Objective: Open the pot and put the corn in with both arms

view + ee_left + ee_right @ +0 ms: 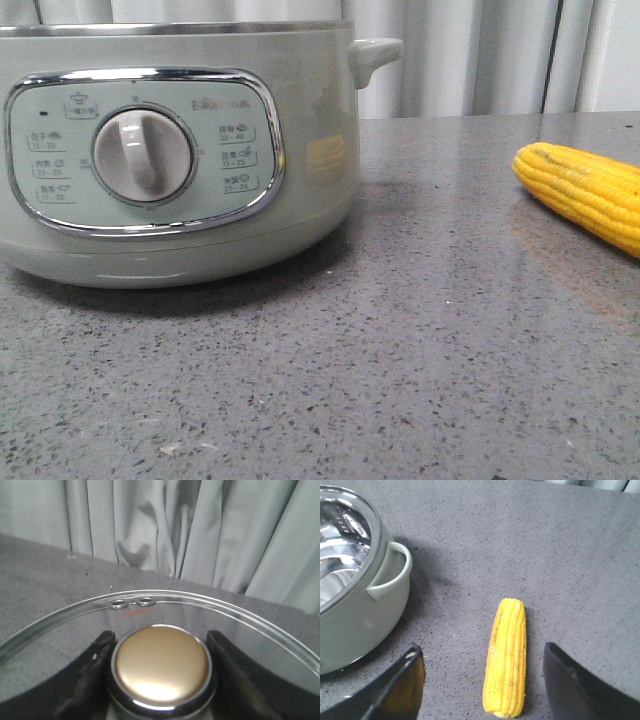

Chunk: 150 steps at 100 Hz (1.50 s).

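The pale grey-green pot stands at the left in the front view, with its off-white dial facing me. In the right wrist view the pot shows its steel inside with no lid on it. My left gripper is shut on the gold knob of a glass lid, with one finger against each side; grey table shows through the glass. The yellow corn lies on the table at the right. My right gripper is open above the corn, one finger on each side, not touching it.
The pot's side handle points toward the corn, a short way from it. The grey speckled table runs to a pale curtain at the back. Neither arm shows in the front view.
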Motion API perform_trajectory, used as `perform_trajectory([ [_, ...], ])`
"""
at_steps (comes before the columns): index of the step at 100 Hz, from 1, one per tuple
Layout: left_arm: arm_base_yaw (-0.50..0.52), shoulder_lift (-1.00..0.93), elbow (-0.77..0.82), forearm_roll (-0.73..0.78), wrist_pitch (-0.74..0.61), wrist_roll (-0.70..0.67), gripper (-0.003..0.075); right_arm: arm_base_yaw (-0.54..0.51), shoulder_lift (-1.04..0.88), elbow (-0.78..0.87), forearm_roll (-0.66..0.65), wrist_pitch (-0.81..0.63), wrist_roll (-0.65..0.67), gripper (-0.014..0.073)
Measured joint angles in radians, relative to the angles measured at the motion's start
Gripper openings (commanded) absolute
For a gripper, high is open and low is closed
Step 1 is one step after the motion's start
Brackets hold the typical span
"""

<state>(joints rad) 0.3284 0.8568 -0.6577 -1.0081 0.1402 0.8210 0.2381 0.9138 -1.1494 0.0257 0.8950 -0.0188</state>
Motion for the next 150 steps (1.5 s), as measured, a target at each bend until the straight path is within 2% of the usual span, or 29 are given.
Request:
perform_trajectory([
  [17, 0.000, 0.037, 0.053, -0.002, 0.002, 0.000, 0.0116, 0.005, -0.011, 0.000, -0.007, 0.006, 0.000, 0.0440],
  [60, 0.000, 0.243, 0.055, -0.004, -0.005, 0.000, 0.0116, 0.033, -0.011, 0.000, -0.015, 0.008, -0.002, 0.0440],
  [90, 0.000, 0.298, 0.053, 0.029, -0.021, 0.000, 0.0134, 0.033, -0.011, 0.000, -0.015, 0.008, -0.002, 0.0440],
  [120, 0.000, 0.336, 0.045, 0.044, -0.037, 0.000, 0.0294, 0.033, -0.011, 0.000, -0.015, 0.008, -0.002, 0.0440],
  [138, 0.000, 0.355, 0.049, 0.054, -0.025, 0.000, 0.0459, 0.033, -0.011, 0.000, -0.015, 0.008, -0.002, 0.0440],
  [150, 0.000, 0.355, 0.049, 0.056, -0.025, 0.000, 0.0486, 0.033, -0.011, 0.000, -0.015, 0.008, -0.002, 0.0440],
])
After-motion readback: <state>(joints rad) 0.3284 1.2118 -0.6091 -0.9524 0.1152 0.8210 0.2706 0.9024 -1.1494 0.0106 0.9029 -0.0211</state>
